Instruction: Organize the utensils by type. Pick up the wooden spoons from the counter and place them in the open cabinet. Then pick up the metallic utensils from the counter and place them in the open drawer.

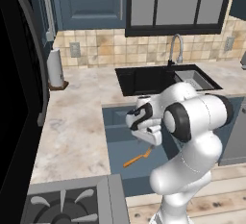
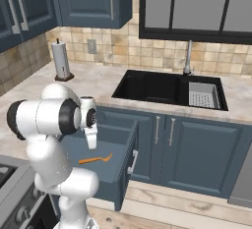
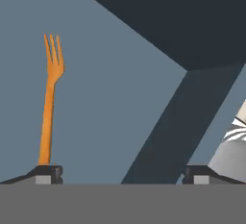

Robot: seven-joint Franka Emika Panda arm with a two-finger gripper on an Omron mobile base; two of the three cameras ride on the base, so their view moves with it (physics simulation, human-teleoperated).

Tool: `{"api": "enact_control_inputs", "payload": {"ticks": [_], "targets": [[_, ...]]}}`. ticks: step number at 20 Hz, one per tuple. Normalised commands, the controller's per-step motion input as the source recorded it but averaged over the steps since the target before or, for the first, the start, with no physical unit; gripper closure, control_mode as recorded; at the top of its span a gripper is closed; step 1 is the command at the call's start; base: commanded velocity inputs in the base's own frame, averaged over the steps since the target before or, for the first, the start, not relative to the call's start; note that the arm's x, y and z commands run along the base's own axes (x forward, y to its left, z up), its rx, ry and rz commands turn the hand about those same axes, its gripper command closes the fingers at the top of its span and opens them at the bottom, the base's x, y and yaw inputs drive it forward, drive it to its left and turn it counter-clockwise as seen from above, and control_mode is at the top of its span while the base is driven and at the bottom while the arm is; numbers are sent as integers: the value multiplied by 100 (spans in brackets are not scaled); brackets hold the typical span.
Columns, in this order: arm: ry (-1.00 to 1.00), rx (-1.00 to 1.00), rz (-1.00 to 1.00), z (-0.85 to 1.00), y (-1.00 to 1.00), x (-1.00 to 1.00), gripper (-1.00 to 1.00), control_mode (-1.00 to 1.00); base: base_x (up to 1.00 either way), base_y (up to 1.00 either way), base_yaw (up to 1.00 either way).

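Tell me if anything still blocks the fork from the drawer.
Nothing visible does. The fork already lies flat on the floor of the open drawer, with no lid or other object over it. The gripper hangs above it with jaws open, the fork's handle end near one fingertip.

The fork's handle end is hidden behind one finger. In the base views, part of the drawer is covered by the arm.
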Motion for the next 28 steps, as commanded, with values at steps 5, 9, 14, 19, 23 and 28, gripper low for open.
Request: {"api": "enact_control_inputs", "payload": {"ticks": [5,9,14,19,23,28], "targets": [[-14,-4,21,61,-5,-45,-100,-100,0,0,0],[-10,0,15,61,-3,-37,-100,-100,0,0,0],[0,0,13,58,-2,-34,-100,-100,0,0,0],[-3,0,13,52,-4,-44,-100,-100,0,0,0],[-10,-3,19,55,-4,-46,-100,-100,0,0,0],[-7,-5,17,39,-2,-39,-100,-100,0,0,0]]}}
